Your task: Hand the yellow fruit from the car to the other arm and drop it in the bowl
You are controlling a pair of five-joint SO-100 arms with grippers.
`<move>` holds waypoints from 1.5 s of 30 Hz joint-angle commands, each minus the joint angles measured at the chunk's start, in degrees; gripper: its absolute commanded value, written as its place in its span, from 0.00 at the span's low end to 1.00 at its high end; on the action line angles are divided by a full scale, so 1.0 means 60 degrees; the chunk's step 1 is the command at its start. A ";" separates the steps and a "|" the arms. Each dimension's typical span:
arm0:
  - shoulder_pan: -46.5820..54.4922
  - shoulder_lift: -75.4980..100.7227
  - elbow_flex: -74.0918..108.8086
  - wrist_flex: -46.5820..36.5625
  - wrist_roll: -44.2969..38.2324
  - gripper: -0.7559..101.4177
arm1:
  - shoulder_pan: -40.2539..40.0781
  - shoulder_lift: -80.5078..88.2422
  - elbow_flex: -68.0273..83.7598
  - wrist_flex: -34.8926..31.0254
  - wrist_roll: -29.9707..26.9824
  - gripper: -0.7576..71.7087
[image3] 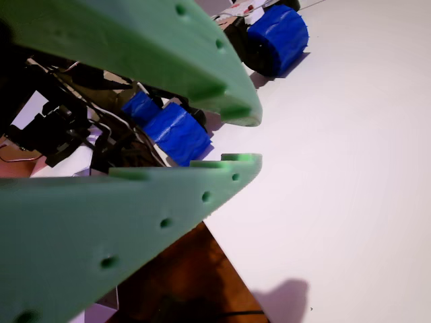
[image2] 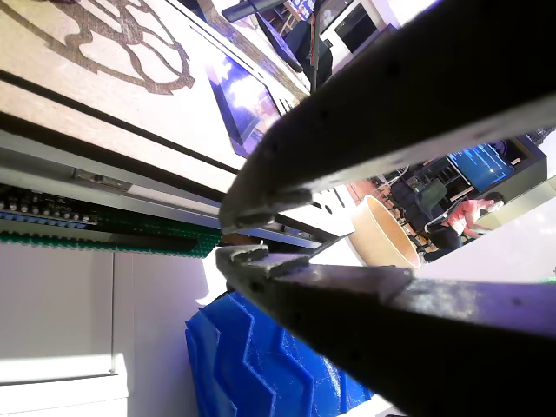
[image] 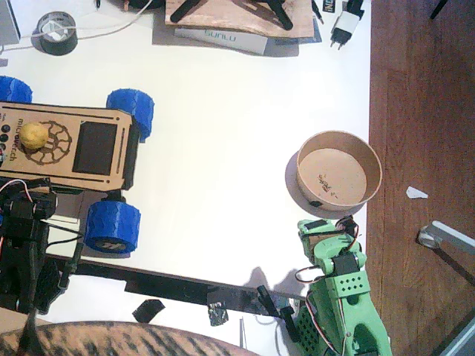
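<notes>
The bowl (image: 338, 169) holds nothing; yellow fruit (image: 33, 135) sits on the car (image: 67, 148).

The left gripper (image2: 228, 239) sat low beside the car (image: 67, 144), just off its near edge and by the near wheel (image: 111, 226). The yellow fruit (image: 33, 135) lay on the car's deck, beyond that gripper and apart from it. The right gripper (image3: 242, 140) stood well to the right of the car, with open table (image: 223, 133) between them. The bowl (image: 338, 170) rested just beyond the right gripper, near the table's right edge. A tape roll (image: 57, 33) lay far behind the car, away from both grippers.
</notes>
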 commanded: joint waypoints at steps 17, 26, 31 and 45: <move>-0.0103 0.0952 0.0864 -0.0220 0.0073 0.03 | -0.0161 0.0059 -0.0088 -0.0176 -0.0234 0.03; -0.0103 0.0952 0.0864 -0.0220 0.0073 0.03 | -0.0161 0.0059 -0.0103 -0.0176 -0.0264 0.03; -0.0029 0.0952 0.0791 -0.0220 0.0015 0.04 | -0.0161 0.0059 -0.0146 -0.0117 -0.0264 0.03; -0.0029 -0.0645 -0.2080 0.0161 -0.0044 0.02 | -0.0234 0.0059 -0.0176 -0.0103 -0.0293 0.03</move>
